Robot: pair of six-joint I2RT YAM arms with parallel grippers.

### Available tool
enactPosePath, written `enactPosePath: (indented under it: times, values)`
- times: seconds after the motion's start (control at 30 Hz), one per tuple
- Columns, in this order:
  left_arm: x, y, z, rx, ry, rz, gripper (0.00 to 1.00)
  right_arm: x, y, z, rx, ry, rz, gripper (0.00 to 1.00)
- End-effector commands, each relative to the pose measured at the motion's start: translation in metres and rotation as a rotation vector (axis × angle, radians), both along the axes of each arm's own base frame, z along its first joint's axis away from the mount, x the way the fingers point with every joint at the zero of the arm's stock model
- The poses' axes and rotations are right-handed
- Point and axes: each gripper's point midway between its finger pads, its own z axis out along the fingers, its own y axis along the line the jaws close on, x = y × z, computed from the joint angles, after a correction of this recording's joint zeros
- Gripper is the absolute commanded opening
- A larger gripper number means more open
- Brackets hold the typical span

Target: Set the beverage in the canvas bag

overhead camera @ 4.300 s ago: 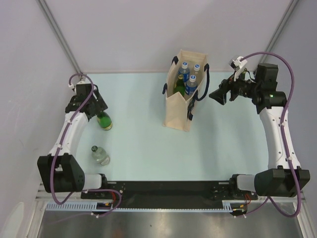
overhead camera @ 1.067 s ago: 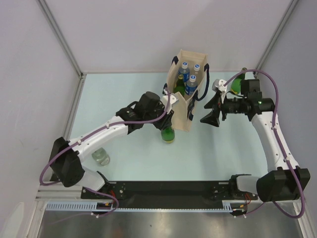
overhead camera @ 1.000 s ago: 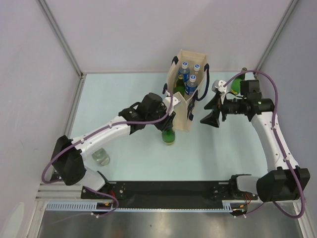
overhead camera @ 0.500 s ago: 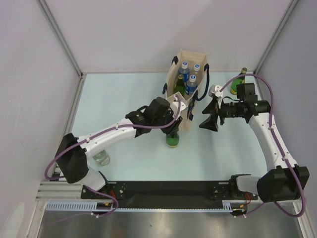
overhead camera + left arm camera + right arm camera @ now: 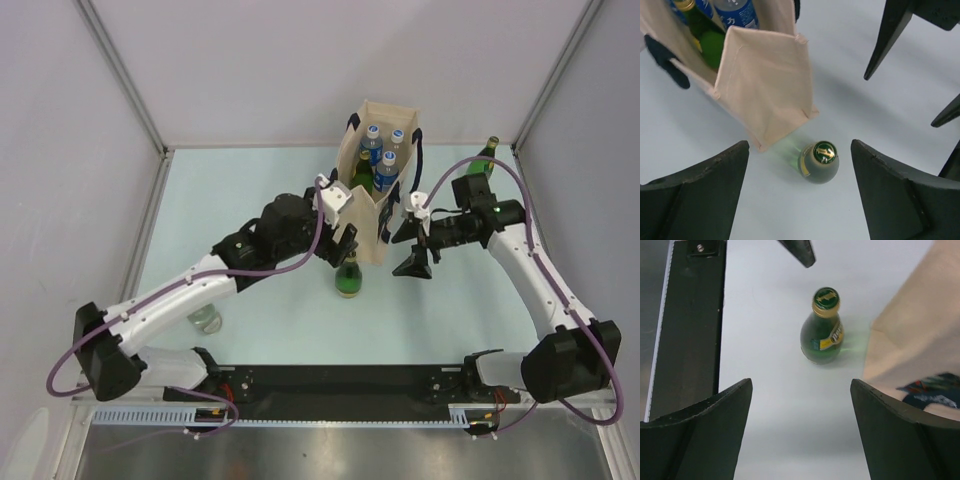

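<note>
The bag [image 5: 365,225] already holds several bottles. A green bottle [image 5: 348,277] stands upright on the bench [image 5: 250,180] just beside the bag's near corner, not yet inside. The left hand [image 5: 340,243] hovers open above it, a finger on each side, gripping nothing. The right hand [image 5: 403,250], by the bag's right wall, is open and empty.

Top view high, behind, facing down; both wrist views close, downward, sharing the green bottle [image 5: 819,161]
</note>
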Motion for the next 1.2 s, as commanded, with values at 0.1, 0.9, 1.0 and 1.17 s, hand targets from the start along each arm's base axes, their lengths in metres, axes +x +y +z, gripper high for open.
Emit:
enactPosePath:
  times: [0.1,0.9,1.0,1.17]
  values:
    - [0.015,0.064,0.007,-0.08,0.002,0.275,0.93,-0.005,0.043,-0.006,-0.022,-0.115,0.179,0.86]
    - [-0.001,0.168,-0.013,-0.183,-0.002,0.633,1.0,0.039,0.113,-0.036,-0.128,-0.189,0.118,0.81]
    - [-0.001,0.168,-0.015,-0.177,0.001,0.635,1.0,0.039,0.113,-0.039,-0.139,-0.19,0.12,0.77]
    - [0.0,0.168,-0.017,-0.172,0.005,0.633,1.0,0.036,0.113,-0.042,-0.146,-0.18,0.132,0.61]
